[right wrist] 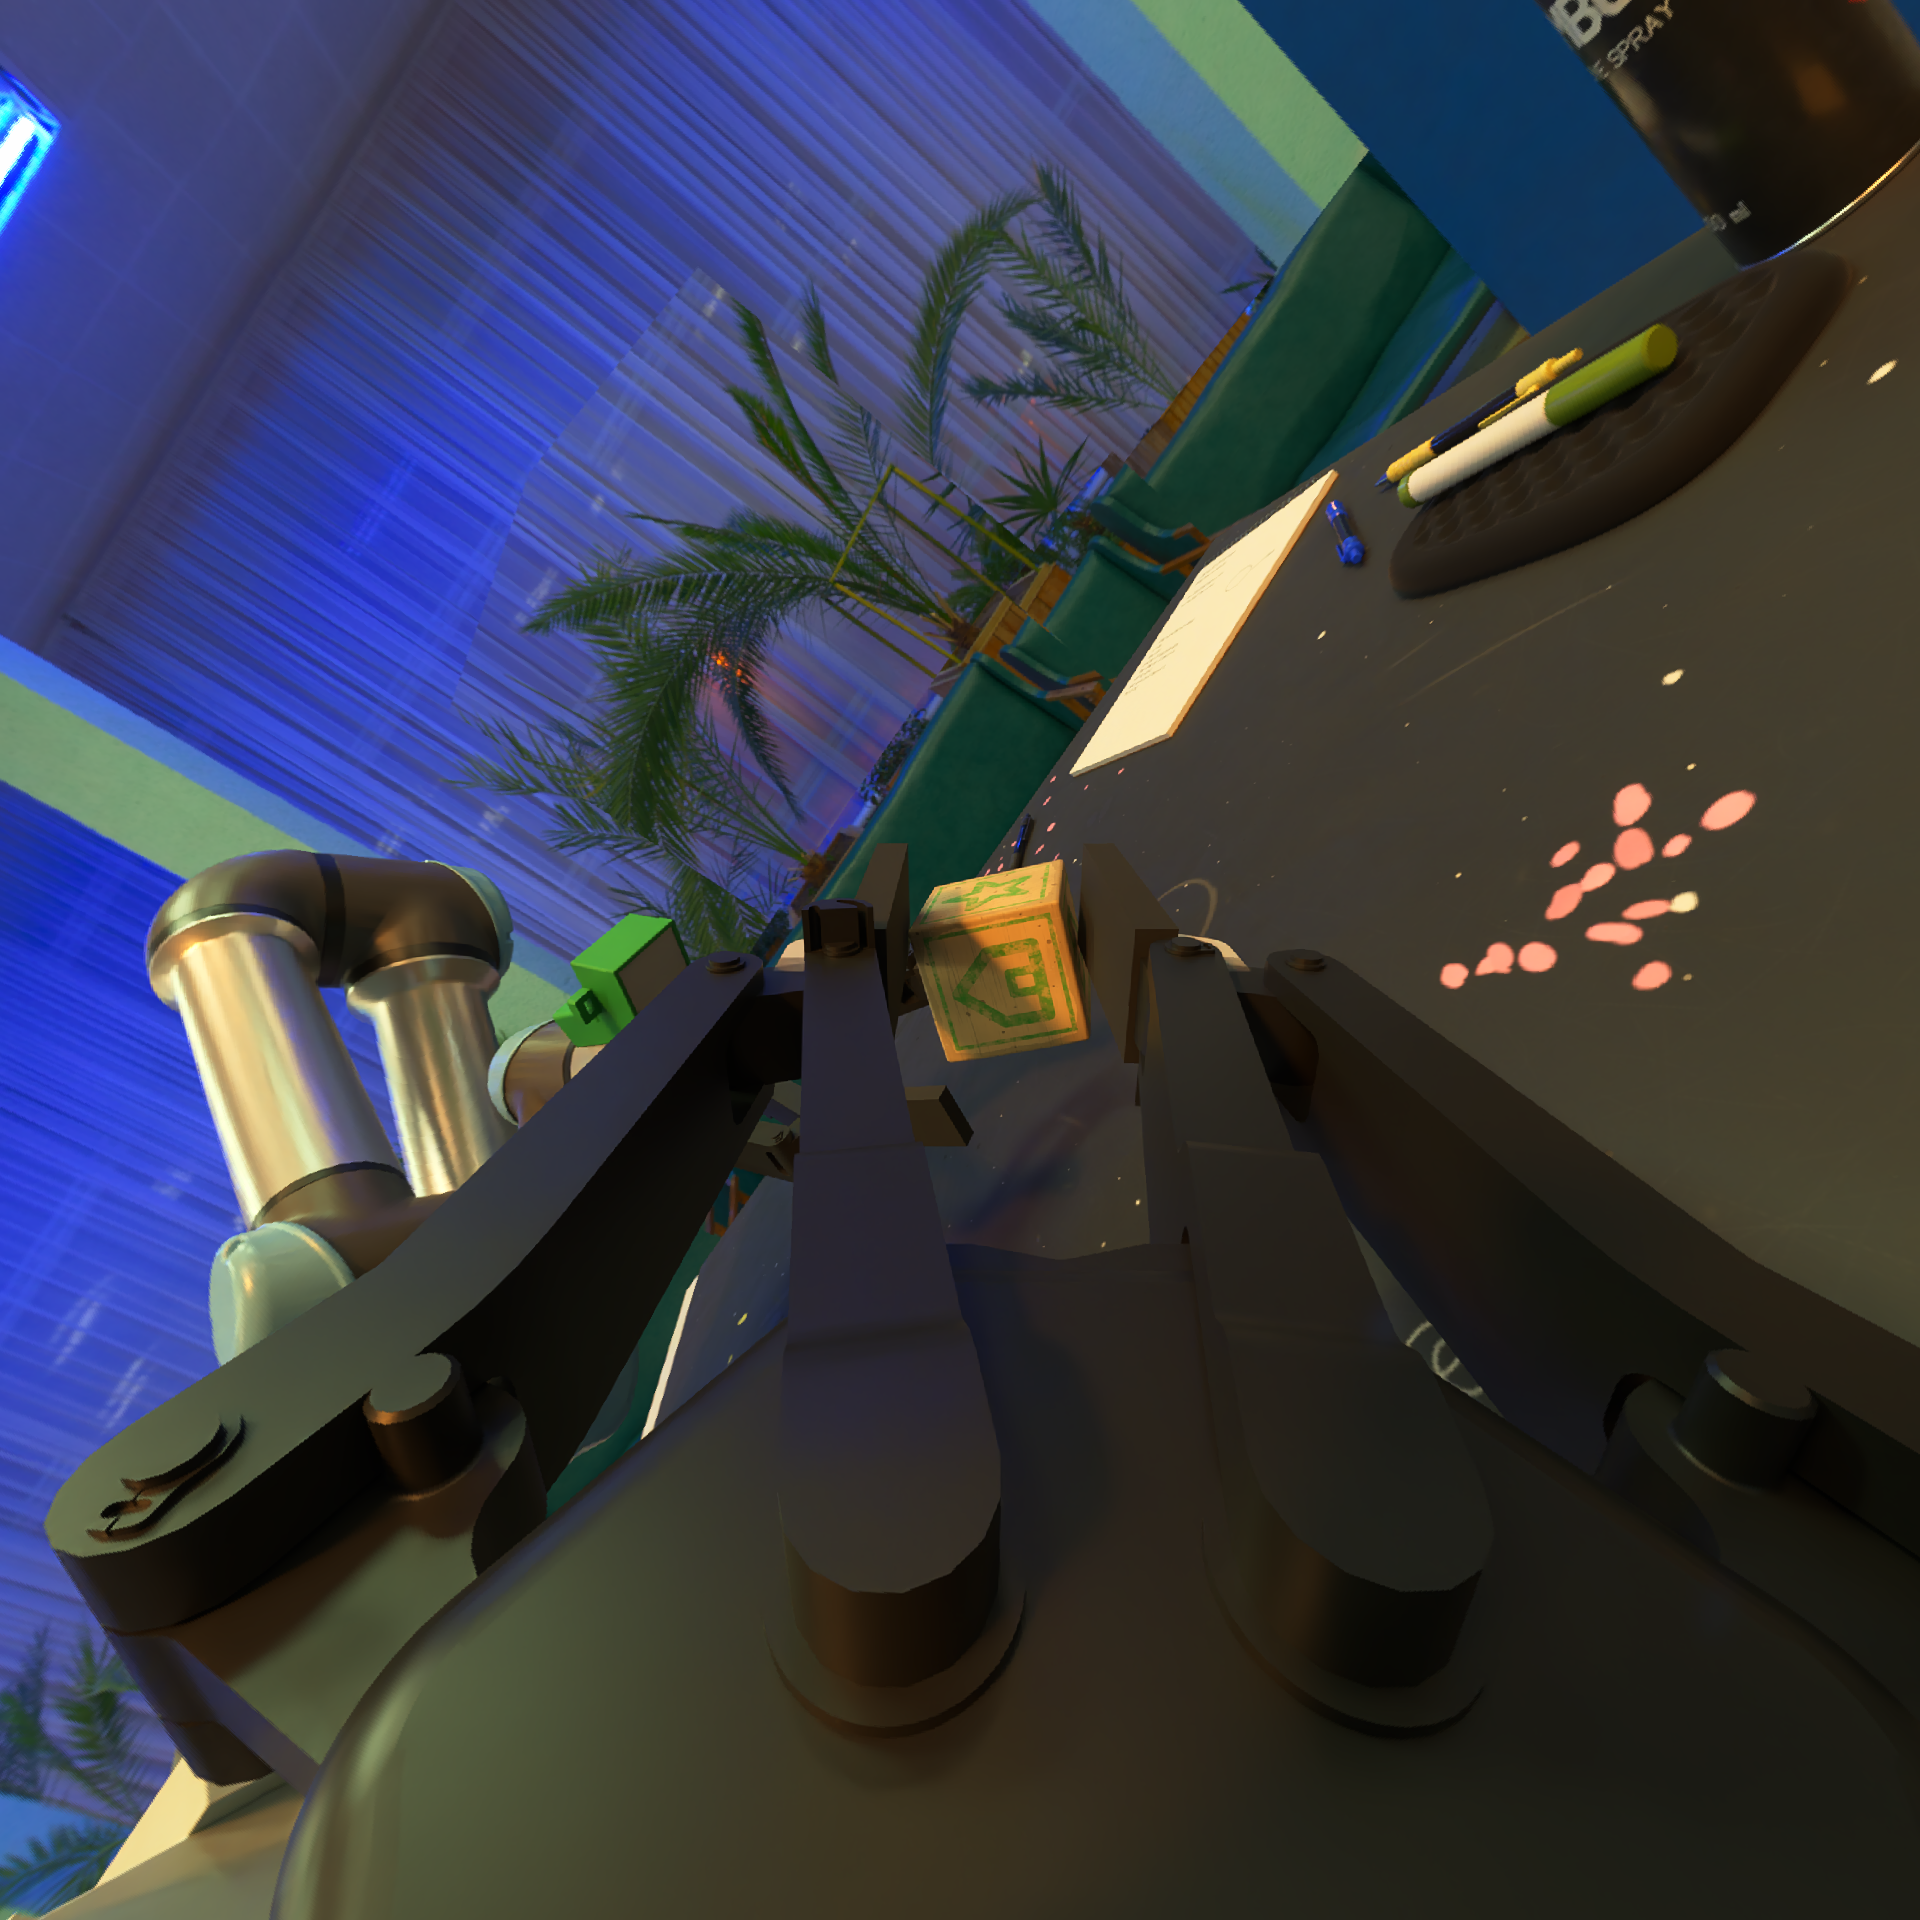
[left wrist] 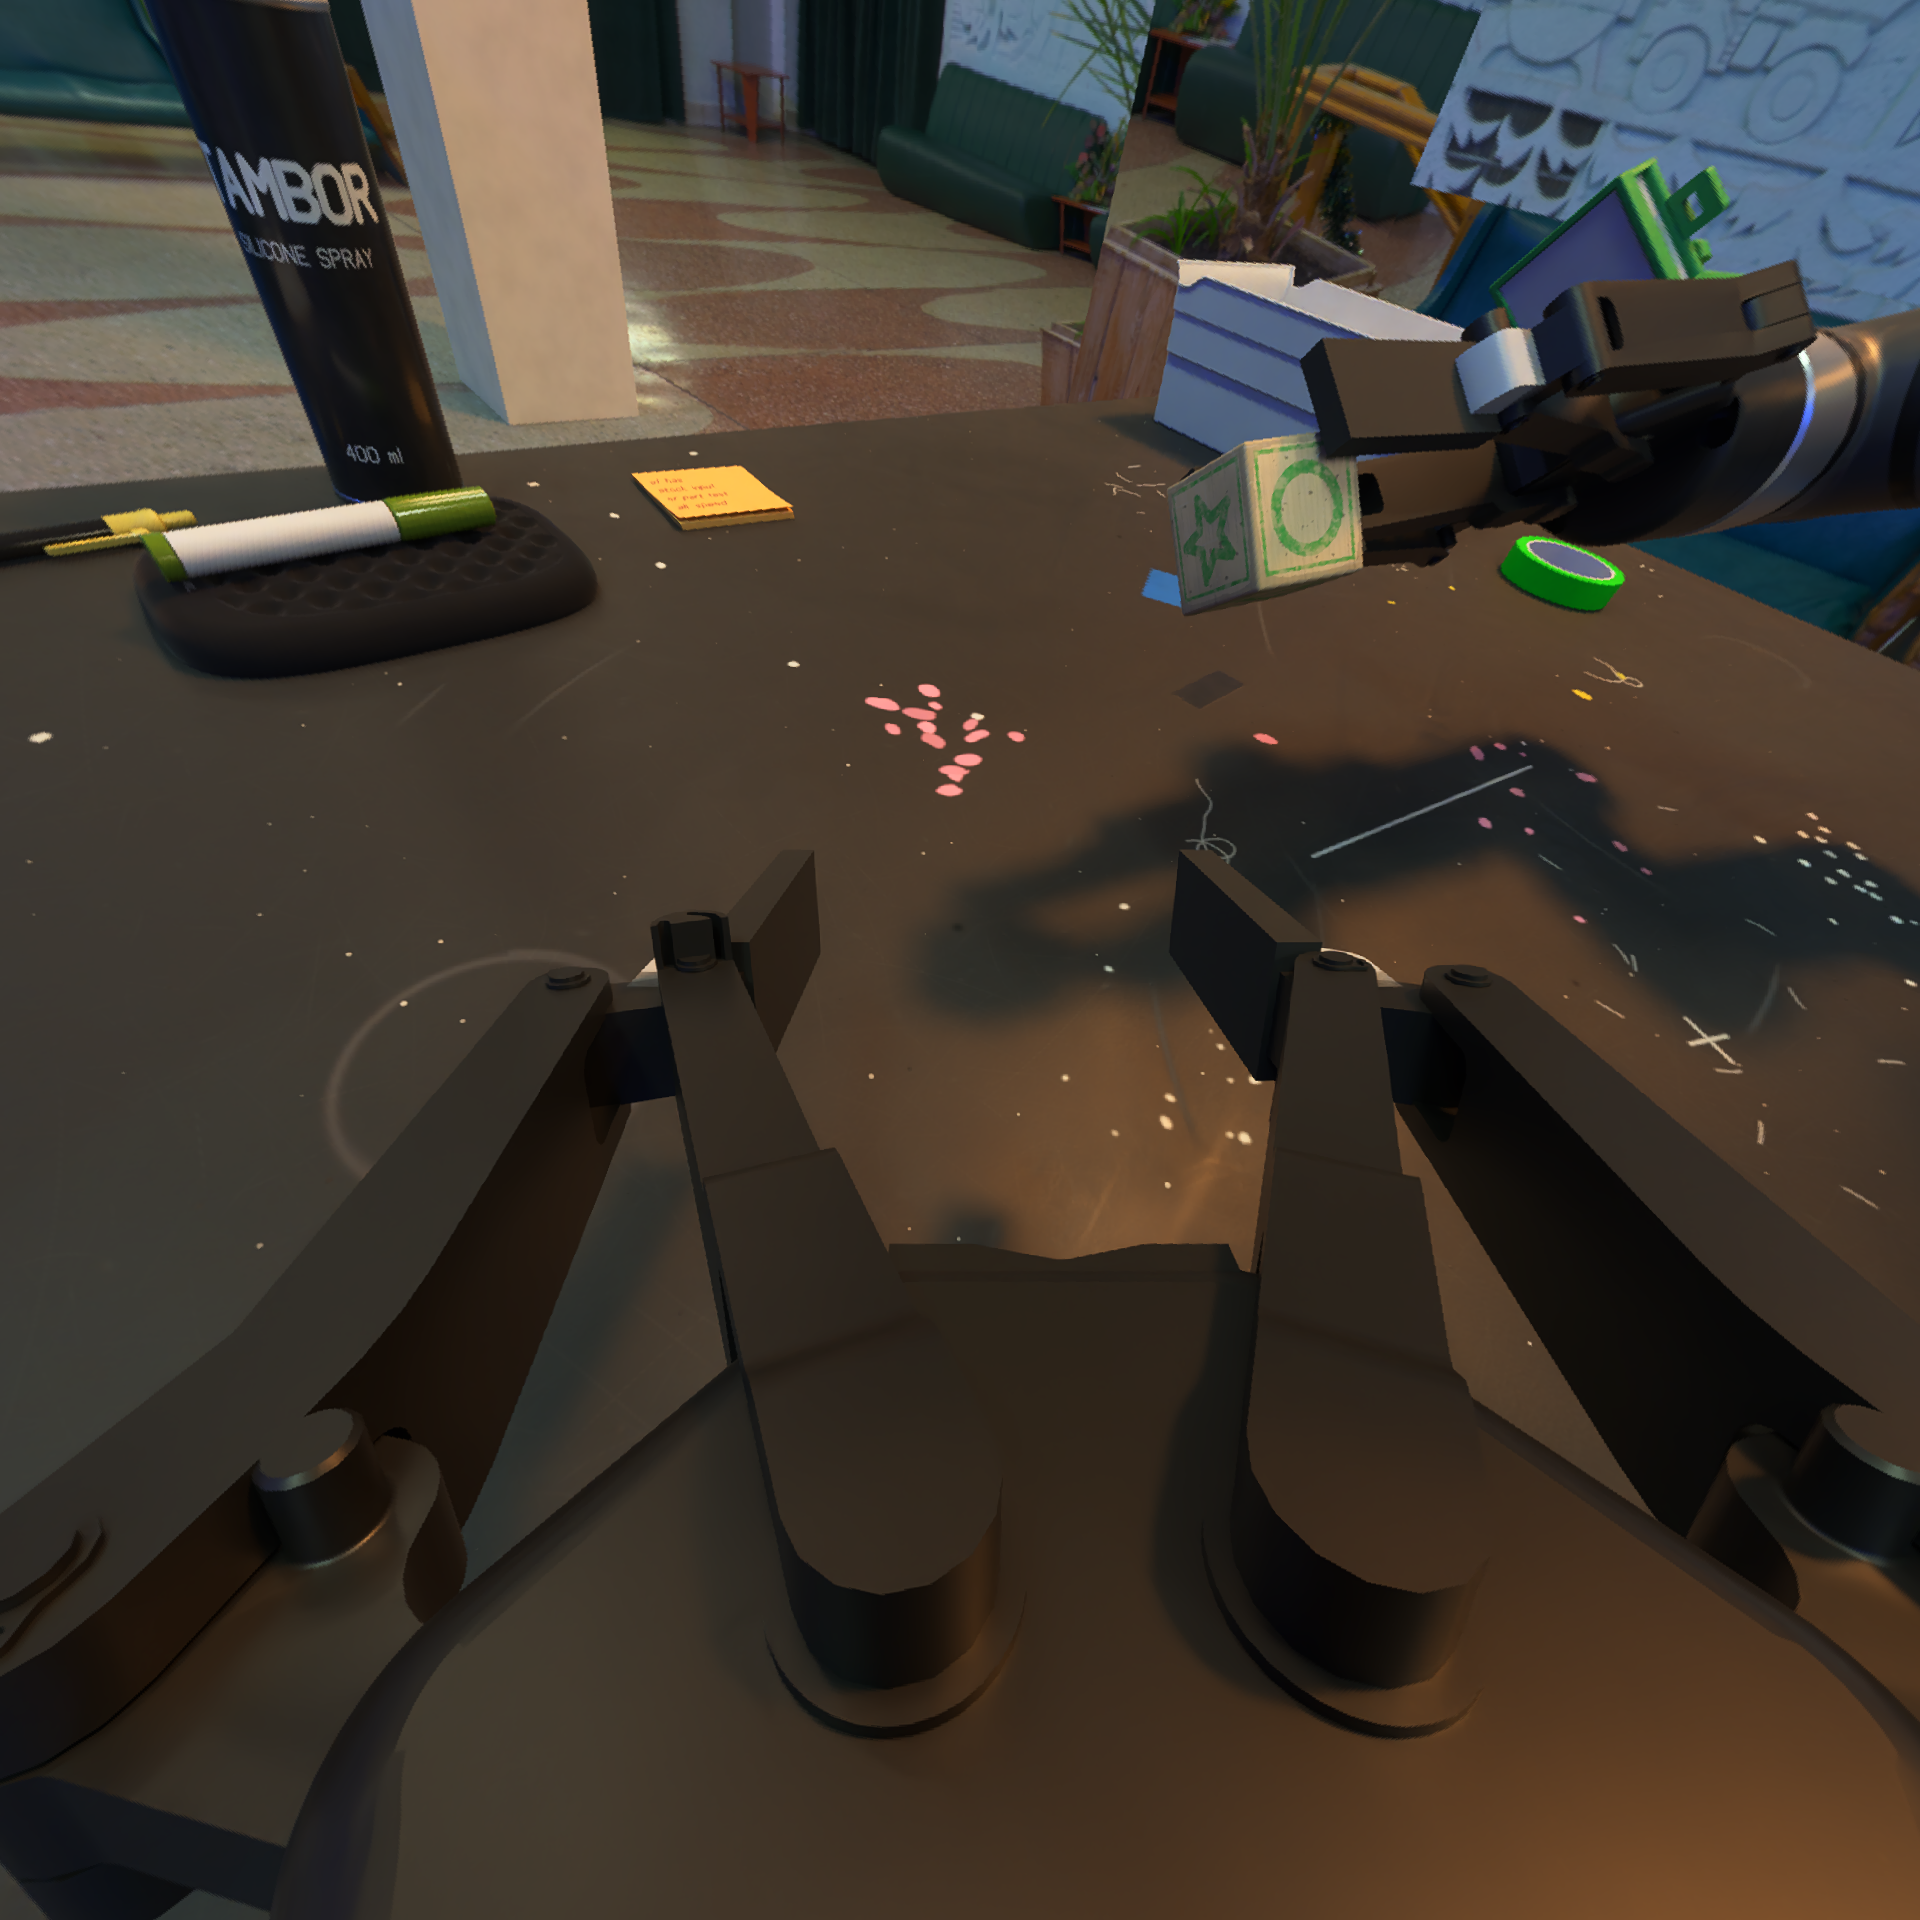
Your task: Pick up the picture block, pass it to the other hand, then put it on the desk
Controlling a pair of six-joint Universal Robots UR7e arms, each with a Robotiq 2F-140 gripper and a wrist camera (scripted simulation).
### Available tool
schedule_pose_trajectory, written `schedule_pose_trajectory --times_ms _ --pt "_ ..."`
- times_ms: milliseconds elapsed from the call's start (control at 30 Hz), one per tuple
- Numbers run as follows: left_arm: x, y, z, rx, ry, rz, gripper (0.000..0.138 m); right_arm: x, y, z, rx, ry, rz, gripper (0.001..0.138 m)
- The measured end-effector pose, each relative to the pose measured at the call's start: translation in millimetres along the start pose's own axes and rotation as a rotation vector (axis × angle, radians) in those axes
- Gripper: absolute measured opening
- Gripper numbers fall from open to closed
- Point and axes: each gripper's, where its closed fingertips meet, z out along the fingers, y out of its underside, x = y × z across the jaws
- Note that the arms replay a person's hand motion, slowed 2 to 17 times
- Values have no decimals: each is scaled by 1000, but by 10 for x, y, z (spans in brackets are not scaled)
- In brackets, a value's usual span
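I held the picture block [right wrist: 1000, 961] pinched between the pads of my right end effector [right wrist: 992, 935], raised clear of the bench [left wrist: 727, 935] and turned on its side, so that two of its green-printed faces stood free toward my other arm; I judged that grip was chosen to leave room for a second pair of fingers. My left end effector [left wrist: 995, 940] hung low over the bench with its fingers spread wide and nothing between them, well apart from the block and not yet lined up with it.

Beyond the block lay a green tape roll [left wrist: 1562, 572] and a white box [left wrist: 1247, 353]; to the block's left sat an orange note pad [left wrist: 713, 497], and farther that way a dark mat [left wrist: 364, 613] carrying a green-capped marker [left wrist: 301, 535], with a black spray can [left wrist: 312, 249] behind it; none of these stood between my two end effectors; the bench under the block bore only small scraps and flecks [left wrist: 940, 732], so I judged the way to the handover open.
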Motion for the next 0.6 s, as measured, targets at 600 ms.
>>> schedule_pose_trajectory --times_ms 600 --pt "-90 -37 -22 16 -72 90 87 -150 -288 -321 35 132 -169 44"
